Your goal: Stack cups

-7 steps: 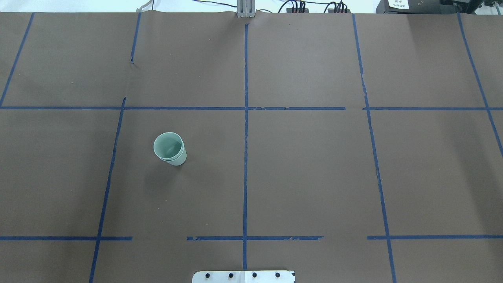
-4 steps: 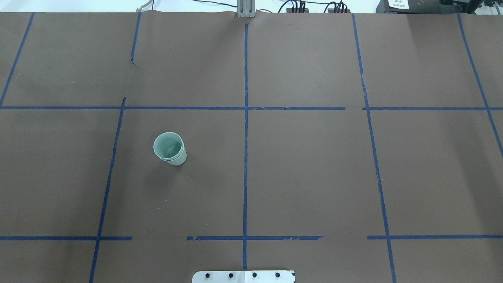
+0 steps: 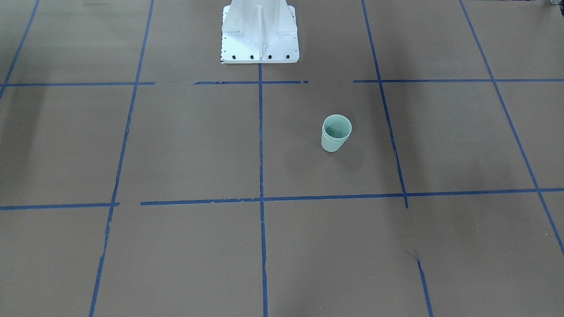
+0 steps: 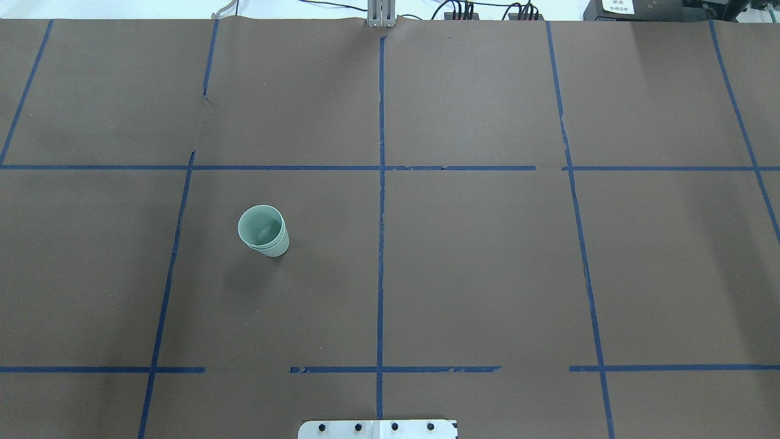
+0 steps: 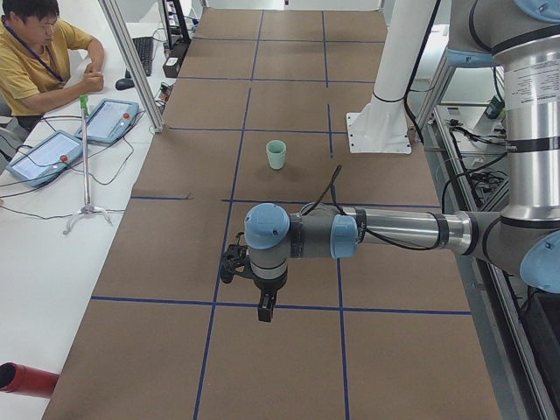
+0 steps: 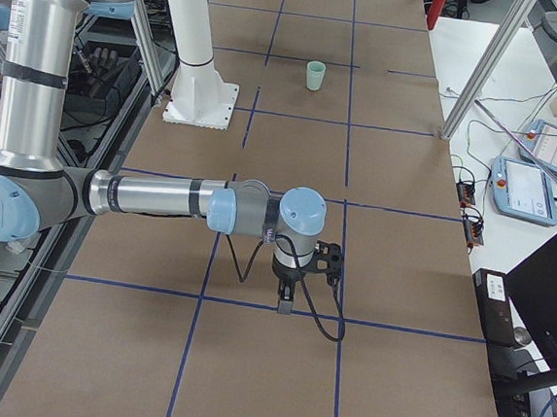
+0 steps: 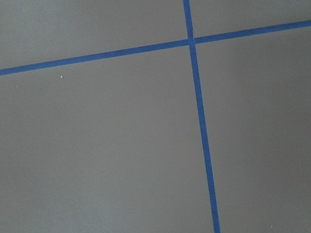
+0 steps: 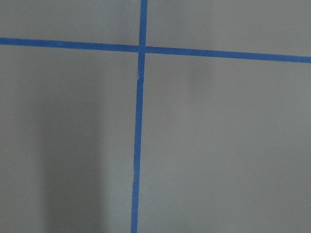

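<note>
The two pale mint-green cups (image 4: 263,230) stand upright on the brown table, one nested inside the other, left of the centre tape line. The stack also shows in the front view (image 3: 336,133), the left side view (image 5: 276,154) and the right side view (image 6: 315,75). My left gripper (image 5: 264,310) shows only in the left side view, far from the cups over the table's left end, pointing down; I cannot tell if it is open or shut. My right gripper (image 6: 285,305) shows only in the right side view, over the right end; I cannot tell its state either. Both wrist views show only table and tape.
The white robot pedestal (image 3: 260,35) stands at the table's robot-side edge. Blue tape lines (image 4: 381,183) divide the brown table. An operator (image 5: 35,52) sits beside the table with pendants (image 5: 105,118). The pendants (image 6: 548,144) lie on a side desk.
</note>
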